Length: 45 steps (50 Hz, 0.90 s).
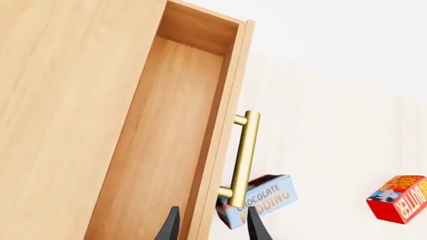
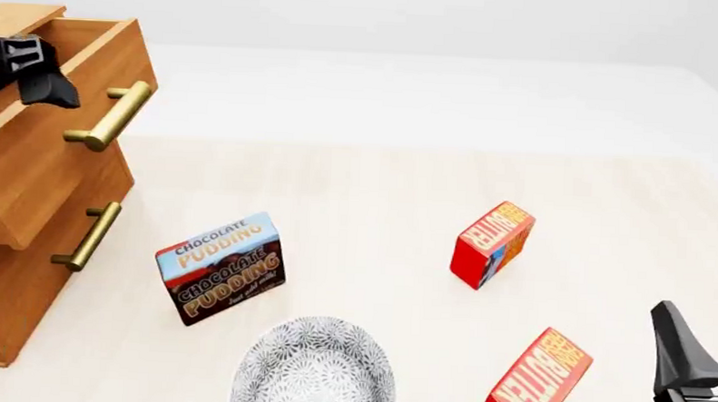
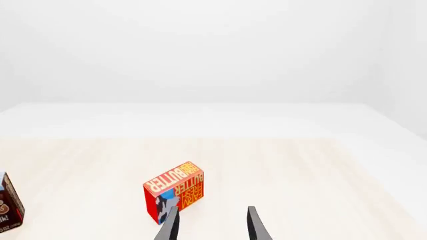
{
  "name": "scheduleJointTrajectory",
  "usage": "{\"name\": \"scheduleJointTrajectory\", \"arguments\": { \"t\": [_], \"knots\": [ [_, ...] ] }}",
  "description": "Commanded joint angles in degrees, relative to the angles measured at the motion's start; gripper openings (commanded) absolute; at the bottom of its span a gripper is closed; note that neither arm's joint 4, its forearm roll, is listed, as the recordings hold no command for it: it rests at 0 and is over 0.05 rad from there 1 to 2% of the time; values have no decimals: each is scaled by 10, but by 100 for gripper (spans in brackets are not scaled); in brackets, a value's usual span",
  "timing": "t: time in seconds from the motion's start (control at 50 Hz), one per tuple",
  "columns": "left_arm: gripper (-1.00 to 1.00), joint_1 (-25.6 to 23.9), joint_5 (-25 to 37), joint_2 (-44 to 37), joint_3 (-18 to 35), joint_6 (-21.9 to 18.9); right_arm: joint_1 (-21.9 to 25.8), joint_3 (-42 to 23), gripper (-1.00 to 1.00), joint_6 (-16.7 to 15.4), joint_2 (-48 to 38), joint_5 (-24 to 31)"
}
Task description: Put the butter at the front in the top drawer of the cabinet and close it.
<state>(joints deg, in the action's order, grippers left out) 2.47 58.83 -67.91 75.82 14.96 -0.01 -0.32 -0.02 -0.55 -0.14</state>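
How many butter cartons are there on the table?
2. One butter carton stands at the front near the right gripper; the second butter carton stands farther back, right of the pudding box. None seems hidden.

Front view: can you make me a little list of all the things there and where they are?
top drawer: pulled open, nothing inside
bottom drawer: shut
pudding box: on the table, right of the drawers
near butter box: closest to the camera, beside the right gripper
far butter box: farther back, on its own
plate: patterned, between pudding box and near butter box
left gripper: over the open top drawer, jaws open, holding nothing
right gripper: jaws open, holding nothing
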Motion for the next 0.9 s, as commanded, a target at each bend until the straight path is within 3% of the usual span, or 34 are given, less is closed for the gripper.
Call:
{"name": "scheduleJointTrajectory", "arguments": {
  "t": [0.02,0.9],
  "knots": [
    [100,-11,-23,-16,-19,10,0,0,100,0,1,0],
    [100,-108,-45,-41,-37,41,0,0,100,0,1,0]
  ]
}}
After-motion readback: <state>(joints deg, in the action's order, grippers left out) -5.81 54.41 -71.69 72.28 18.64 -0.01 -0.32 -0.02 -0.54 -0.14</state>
